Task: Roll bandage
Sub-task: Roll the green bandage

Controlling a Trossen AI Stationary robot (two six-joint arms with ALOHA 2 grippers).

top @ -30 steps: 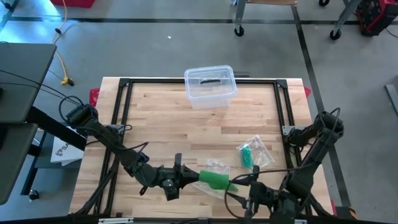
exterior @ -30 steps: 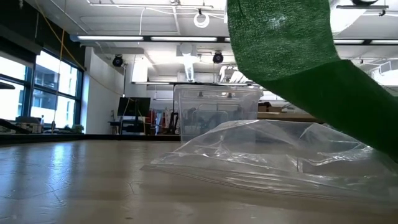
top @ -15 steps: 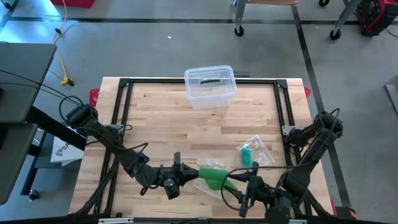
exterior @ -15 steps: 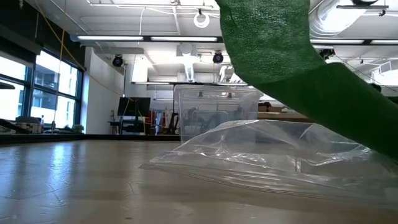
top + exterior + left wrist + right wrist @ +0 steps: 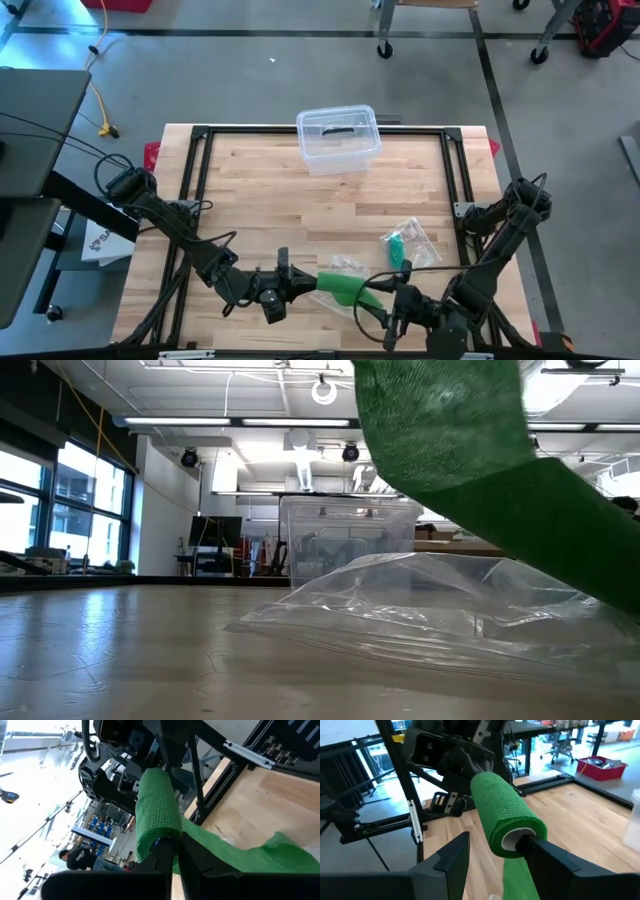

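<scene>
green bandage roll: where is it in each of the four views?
High: green bandage roll near the table's front edge, between both grippers.
Low: roll fills the top right, loose tail running down right.
Left wrist: roll centre.
Right wrist: roll centre.
Shared landmark: clear plastic bag under it.

No text, label, brand or number can be read with certainty; the white box (image 5: 100,240) on the floor at about nine o'clock of the table (image 5: 270,190) bears dark lettering, too small to make out
</scene>
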